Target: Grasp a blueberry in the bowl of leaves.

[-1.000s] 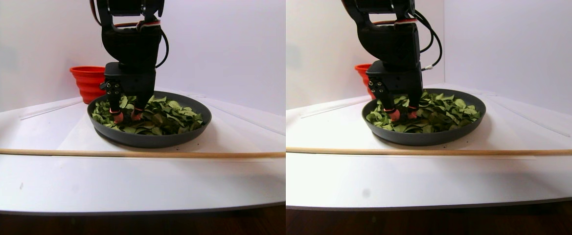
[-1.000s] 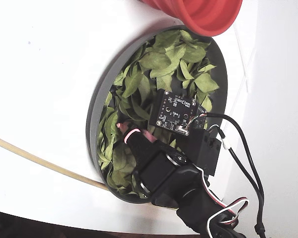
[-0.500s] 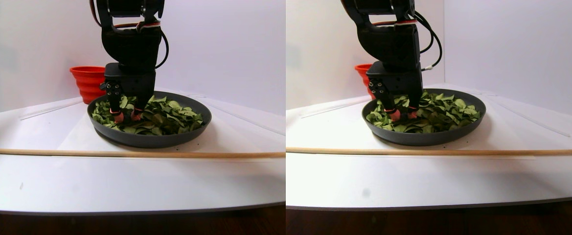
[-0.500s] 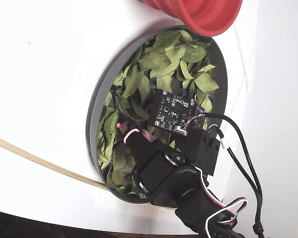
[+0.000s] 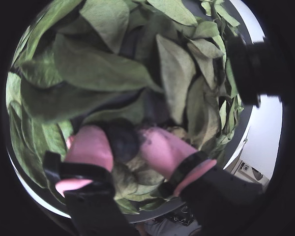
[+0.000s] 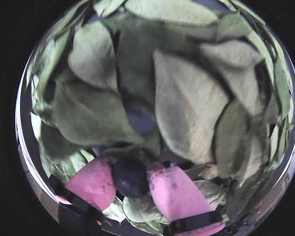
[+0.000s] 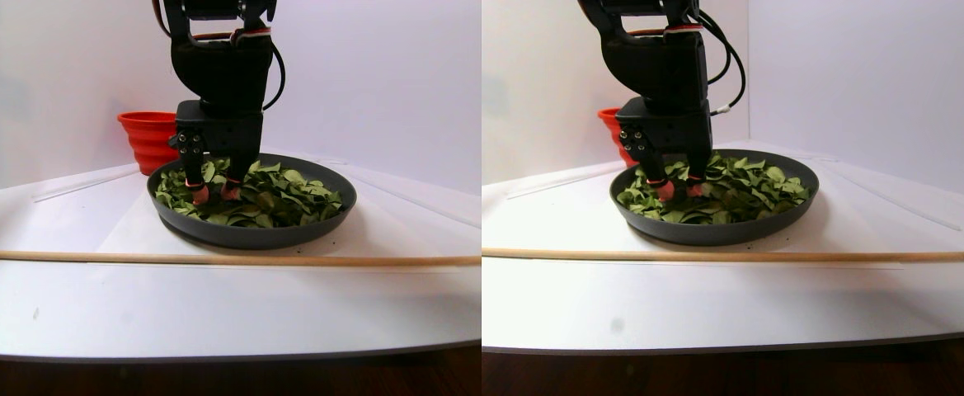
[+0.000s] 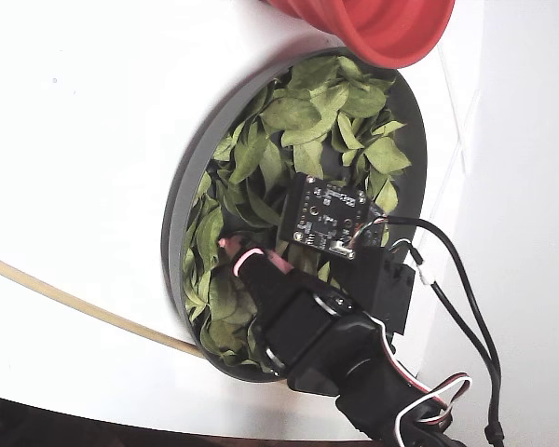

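Note:
The grey bowl (image 7: 251,235) holds a heap of green leaves (image 7: 284,194). My gripper (image 7: 214,195) points down into the bowl's left part, its pink fingertips in the leaves. In both wrist views a dark round blueberry (image 6: 130,177) sits between the two pink fingers (image 6: 91,184), touching both pads, and it also shows in a wrist view (image 5: 122,140). Leaves (image 6: 187,108) fill the space ahead of the gripper (image 6: 130,172). In the fixed view the gripper (image 8: 247,253) is over the leaves (image 8: 298,116) near the bowl's rim (image 8: 182,214); the berry is hidden there.
A red ribbed container (image 7: 148,136) stands just behind the bowl, and it also shows at the top of the fixed view (image 8: 382,28). A thin wooden stick (image 7: 201,258) lies across the white table in front of the bowl. White walls close in behind.

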